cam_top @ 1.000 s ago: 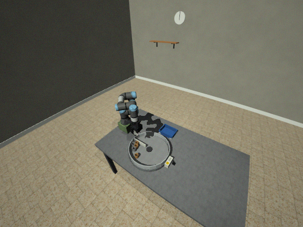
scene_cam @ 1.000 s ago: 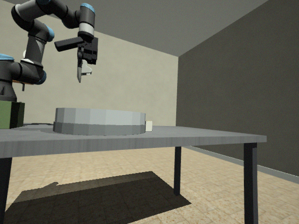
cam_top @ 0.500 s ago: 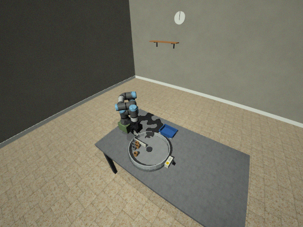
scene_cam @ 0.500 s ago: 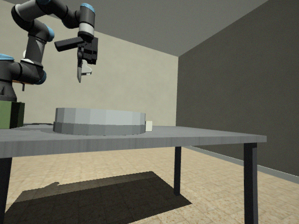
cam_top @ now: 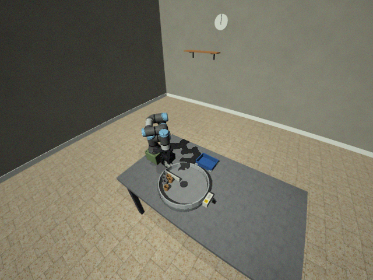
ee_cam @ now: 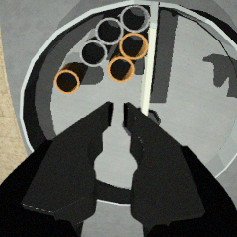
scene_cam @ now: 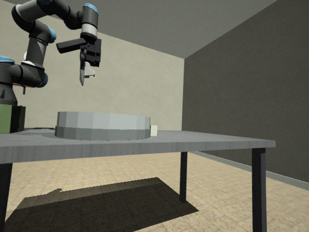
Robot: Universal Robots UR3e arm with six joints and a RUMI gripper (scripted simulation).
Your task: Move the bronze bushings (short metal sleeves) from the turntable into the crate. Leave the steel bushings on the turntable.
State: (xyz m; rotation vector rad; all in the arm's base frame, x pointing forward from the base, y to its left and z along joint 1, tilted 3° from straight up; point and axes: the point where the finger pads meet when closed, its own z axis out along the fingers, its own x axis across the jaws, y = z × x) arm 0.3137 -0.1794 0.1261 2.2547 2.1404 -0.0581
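Observation:
My gripper (cam_top: 167,164) (scene_cam: 86,79) (ee_cam: 118,104) is shut with nothing between its fingers, a narrow gap left between the tips. It hangs high above the grey turntable (cam_top: 192,192) (scene_cam: 103,121) (ee_cam: 197,128). Two bronze bushings (ee_cam: 143,50) (ee_cam: 129,74) stand side by side near the white bar. A third bronze bushing (cam_top: 166,188) (ee_cam: 67,92) stands apart, near the rim at left in the wrist view. Three steel bushings (ee_cam: 121,19) (ee_cam: 96,32) (ee_cam: 94,65) stand in a row beside the bronze pair. The blue crate (cam_top: 207,161) is behind the turntable and looks empty.
A white bar (cam_top: 173,175) (ee_cam: 150,59) runs from the turntable's rim to its dark hub (cam_top: 183,184). The turntable has a raised wall all round. A white box (cam_top: 208,199) (scene_cam: 153,130) sits against its outside. The arm stands on a green block (cam_top: 152,156) (scene_cam: 6,118).

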